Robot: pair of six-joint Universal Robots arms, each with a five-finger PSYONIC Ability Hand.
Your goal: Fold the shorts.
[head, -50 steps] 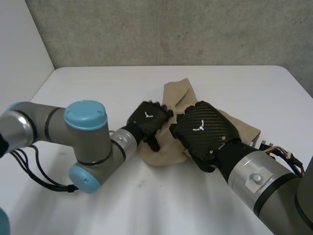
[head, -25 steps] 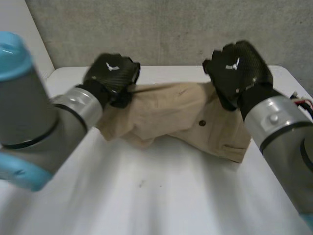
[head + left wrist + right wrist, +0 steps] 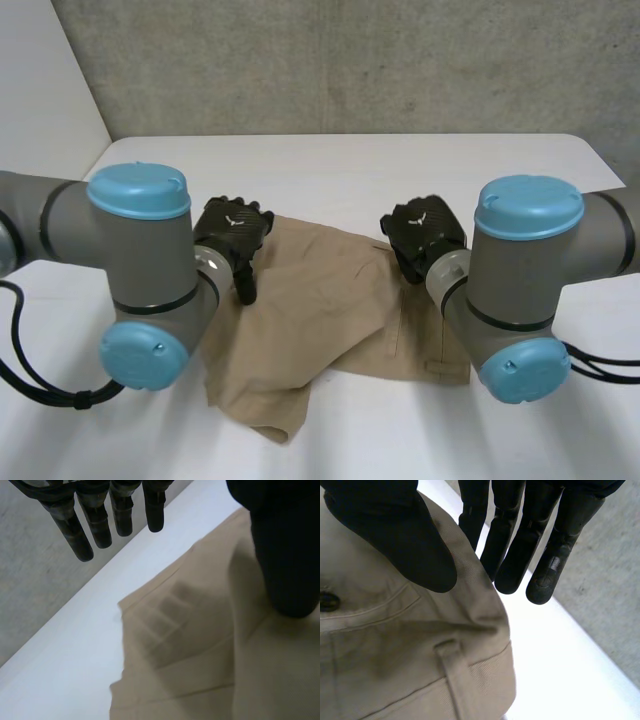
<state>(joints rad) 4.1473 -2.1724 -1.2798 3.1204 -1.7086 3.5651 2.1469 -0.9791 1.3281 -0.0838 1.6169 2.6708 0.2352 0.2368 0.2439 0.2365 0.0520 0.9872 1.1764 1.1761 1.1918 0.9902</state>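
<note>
1. head view: tan shorts lie rumpled mid-frame on the white table. the left hand and right hand sit at the 2 far corners, likely to smooth them for folding.
2. left wrist view: fingers straight, released, above soft woven cloth.
3. right wrist view: thumb over the stitched cloth, fingers straight and relaxed beyond its edge.

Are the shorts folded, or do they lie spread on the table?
Neither: the shorts lie wrinkled on the table, with one part laid over the other.
</note>
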